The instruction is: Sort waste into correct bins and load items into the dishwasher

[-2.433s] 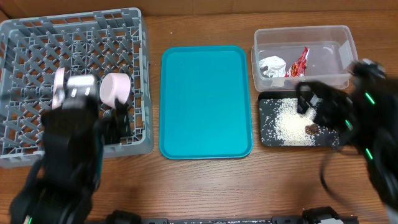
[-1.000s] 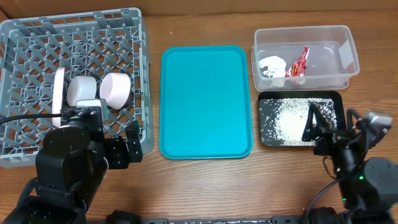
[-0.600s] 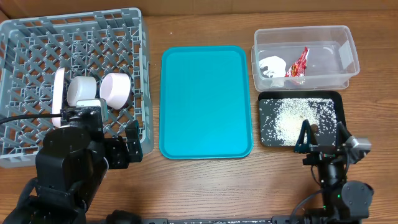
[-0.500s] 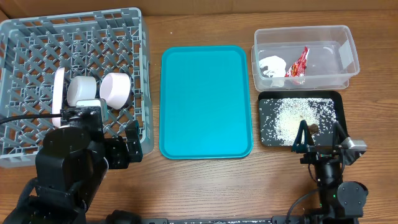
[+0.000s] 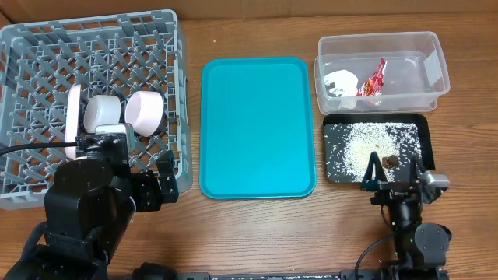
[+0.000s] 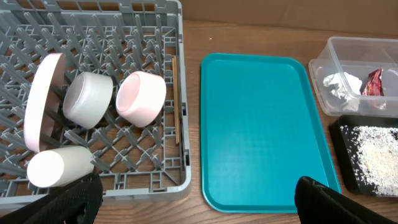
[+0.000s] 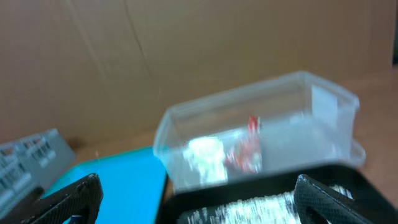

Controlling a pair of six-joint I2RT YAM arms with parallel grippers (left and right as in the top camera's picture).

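Observation:
The grey dish rack [image 5: 93, 17] at the left holds a pink plate [image 5: 74, 117] on edge, a white cup [image 5: 101, 113] and a pink bowl [image 5: 145, 111]. The left wrist view shows the rack [image 6: 180, 37], a second white cup [image 6: 59, 167] and a thin wooden stick [image 6: 176, 99]. My left gripper [image 6: 199, 202] is open and empty at the rack's front right corner. My right gripper [image 5: 394, 173] is open and empty at the front edge of the black tray [image 5: 334, 155], which holds rice [image 5: 362, 148] and a brown scrap [image 5: 390, 162].
An empty teal tray [image 5: 257, 128] lies in the middle. A clear plastic bin [image 5: 437, 58] at the back right holds crumpled white paper [image 5: 340, 82] and a red wrapper [image 5: 373, 78]. The right wrist view [image 7: 249, 124] shows it blurred.
My right arm has drawn back from over the black tray to its front edge. The brown scrap stays on the rice. My left arm shifted slightly at the rack early on, then stayed still.

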